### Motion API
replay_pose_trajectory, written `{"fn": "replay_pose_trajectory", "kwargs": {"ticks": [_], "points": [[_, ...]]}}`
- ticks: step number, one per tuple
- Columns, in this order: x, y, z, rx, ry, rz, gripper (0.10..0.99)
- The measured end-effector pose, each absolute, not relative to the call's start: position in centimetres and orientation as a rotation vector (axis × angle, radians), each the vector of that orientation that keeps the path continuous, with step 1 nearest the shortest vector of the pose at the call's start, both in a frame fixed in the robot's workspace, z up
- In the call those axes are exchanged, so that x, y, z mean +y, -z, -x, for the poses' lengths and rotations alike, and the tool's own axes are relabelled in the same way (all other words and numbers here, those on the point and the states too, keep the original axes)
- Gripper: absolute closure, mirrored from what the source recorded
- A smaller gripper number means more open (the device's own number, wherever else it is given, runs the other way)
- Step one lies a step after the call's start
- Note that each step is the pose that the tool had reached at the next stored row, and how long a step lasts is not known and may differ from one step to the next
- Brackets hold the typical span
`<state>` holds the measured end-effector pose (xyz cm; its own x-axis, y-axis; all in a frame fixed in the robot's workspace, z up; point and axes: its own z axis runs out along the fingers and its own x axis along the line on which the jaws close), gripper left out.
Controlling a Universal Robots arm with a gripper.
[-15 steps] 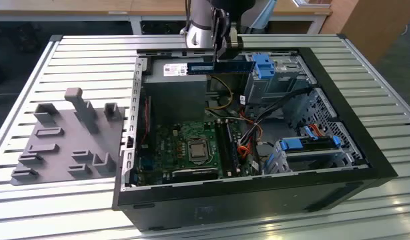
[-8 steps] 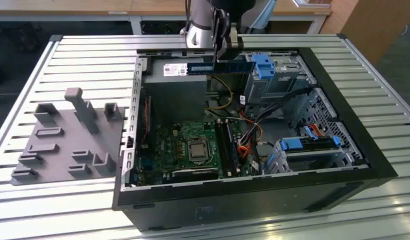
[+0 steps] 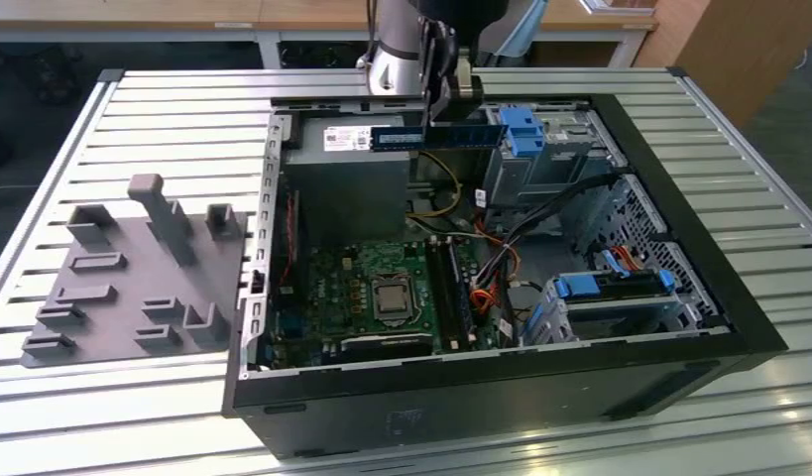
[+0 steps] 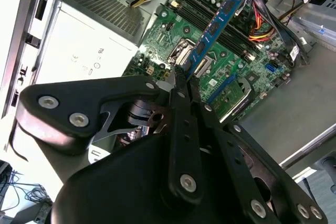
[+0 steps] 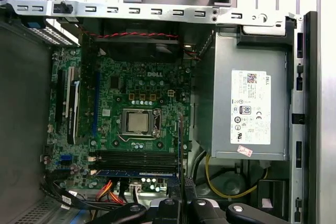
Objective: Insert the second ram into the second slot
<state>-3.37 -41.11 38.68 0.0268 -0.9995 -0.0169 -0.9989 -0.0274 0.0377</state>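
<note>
Blue and thin, the second ram (image 3: 432, 136), a long rectangular circuit-board stick with dark chips, is pinched between the closed fingers of the arm's black gripper (image 3: 440, 117). We see the same clamp in the second wrist view, where the gripper (image 4: 182, 80) bites the second ram (image 4: 215, 30) and the board reaches out past the fingertips. It hangs in the air over the far part of the open black computer case (image 3: 723, 297), above the grey metal power-supply box (image 3: 346, 188), touching nothing else.

The black memory slots (image 3: 448, 293) lie lower down on the green motherboard (image 3: 366, 297), toward the near side in the exterior view. What matters, we judge, is the axis. The stick runs roughly level from the exterior view's left to its right, while the slots run far to near, so the two lie about crosswise.

In the first wrist view the memory slots (image 5: 134, 158) carry a blue strip (image 5: 136, 172) along one of them, likely a stick already seated. The second ram is not yet inserted. The case rests on a ribbed aluminium tabletop (image 3: 180, 109).
</note>
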Motion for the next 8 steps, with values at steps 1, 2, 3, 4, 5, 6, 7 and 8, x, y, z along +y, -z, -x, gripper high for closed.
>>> {"fn": "replay_pose_trajectory", "kwargs": {"ticks": [1,2,3,4,5,6,7,8], "points": [[-41.13,-38.68,3.37,-2.180,0.060,-2.240,0.949],[-41.17,-38.69,3.37,-2.180,0.060,-2.240,0.949],[-41.20,-38.68,3.37,-2.180,0.060,-2.240,0.949],[-41.25,-38.68,3.36,-2.180,0.060,-2.240,0.949],[-41.32,-38.68,3.36,-2.180,0.060,-2.240,0.949],[-41.35,-38.68,3.37,-2.180,0.060,-2.240,0.949],[-41.38,-38.68,3.37,-2.180,0.060,-2.240,0.949],[-41.39,-38.68,3.37,-2.180,0.060,-2.240,0.949]]}}
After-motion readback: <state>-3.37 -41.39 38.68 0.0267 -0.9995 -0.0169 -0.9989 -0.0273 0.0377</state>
